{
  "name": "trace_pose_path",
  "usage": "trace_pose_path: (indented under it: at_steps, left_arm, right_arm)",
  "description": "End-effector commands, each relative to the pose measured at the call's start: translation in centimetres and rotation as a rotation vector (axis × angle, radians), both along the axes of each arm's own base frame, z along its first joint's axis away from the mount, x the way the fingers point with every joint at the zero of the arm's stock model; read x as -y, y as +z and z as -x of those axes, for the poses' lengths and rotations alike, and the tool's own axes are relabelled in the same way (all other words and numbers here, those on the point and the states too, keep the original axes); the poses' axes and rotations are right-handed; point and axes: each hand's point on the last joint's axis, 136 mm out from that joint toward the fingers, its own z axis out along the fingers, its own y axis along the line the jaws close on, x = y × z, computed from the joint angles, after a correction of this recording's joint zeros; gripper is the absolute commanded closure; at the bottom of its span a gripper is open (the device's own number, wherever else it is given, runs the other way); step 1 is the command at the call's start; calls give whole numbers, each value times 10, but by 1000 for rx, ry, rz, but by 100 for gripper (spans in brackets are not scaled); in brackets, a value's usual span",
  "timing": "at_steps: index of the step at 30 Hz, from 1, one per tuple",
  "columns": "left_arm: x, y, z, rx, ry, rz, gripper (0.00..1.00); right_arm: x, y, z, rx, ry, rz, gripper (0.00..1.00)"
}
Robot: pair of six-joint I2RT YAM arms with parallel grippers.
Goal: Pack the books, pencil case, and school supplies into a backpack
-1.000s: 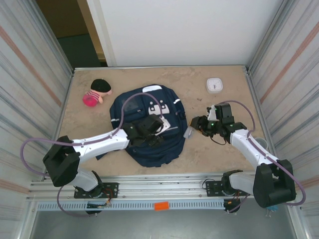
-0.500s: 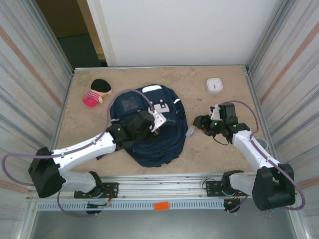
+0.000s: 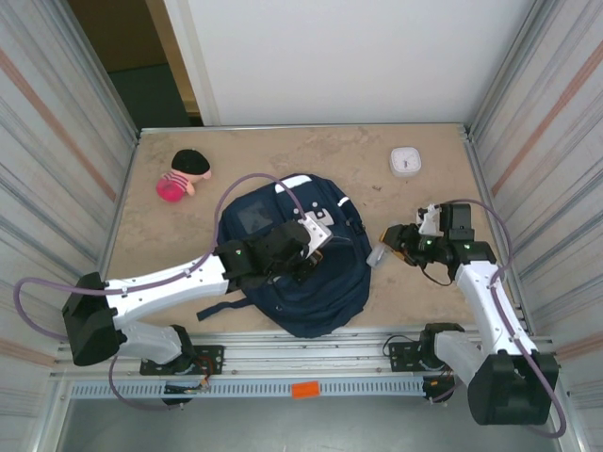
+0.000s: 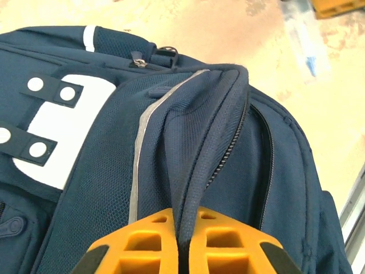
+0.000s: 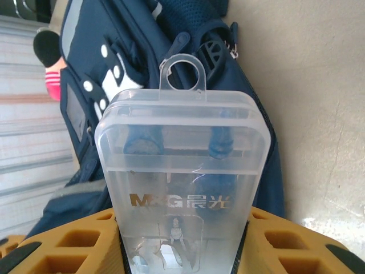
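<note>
**Backpack flap pinched left, clear case held right**

The backpack lies flat on the table, front pocket with its white patch facing up. It sits near the middle of the surface, towards my bases and between my two arms.

My left gripper is over the backpack's upper middle. Its yellow-orange fingers are closed tight on a raised fold of navy fabric. In the left wrist view the fold stands up from between the fingers, with a pale trim stripe on one side and a zip track along its edge.

My right gripper is just beside the backpack's right edge. It grips the lower end of a clear plastic case, jaws partly apart around its width. The case has a hanging loop at its far end, gold print on the lid and blue items inside. It points towards the backpack.

A pink plush toy with a black top lies at the far left of the table. A white square device lies at the far right. Both are well apart from the backpack.
</note>
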Motion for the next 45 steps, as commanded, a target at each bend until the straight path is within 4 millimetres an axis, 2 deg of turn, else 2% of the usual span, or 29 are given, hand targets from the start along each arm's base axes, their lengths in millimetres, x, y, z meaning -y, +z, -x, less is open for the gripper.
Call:
trace_pose_path:
  at_steps: [1,6,10,15,21,25,29,31,36,39,45]
  left_arm:
    - [6,42,-24,74,93,143,100]
    - [0,41,-35,37,134,206,100]
    - [0,41,-38,3,134,296,100]
    - [-2,45,-38,0,133,317,100]
    - [-3,50,-34,-6,124,343,100]
    - [-6,55,-33,3,124,359,100]
    - [-11,60,-32,18,133,371,100]
    - [-14,61,-32,22,140,374,100]
    - [-19,64,-29,30,144,383,100]
    - [-22,63,-29,35,148,374,100]
    - [-25,57,-30,35,160,359,100]
  right_arm:
    - [-11,15,20,-21,42,-64,58]
    - [-29,22,43,-34,35,-109,57]
    - [-61,26,54,-8,51,-220,57]
    - [-90,21,60,-31,53,-234,56]
    - [-137,24,52,-22,91,-280,59]
    - [-158,23,41,-45,98,-288,57]
    - [-175,10,24,-67,48,-289,56]
    - [-179,4,14,-80,-4,-321,51]
    - [-180,-3,1,-80,-65,-329,46]
    - [-176,-6,3,-87,-76,-310,38]
    - [-151,-9,21,-75,-71,-210,38]
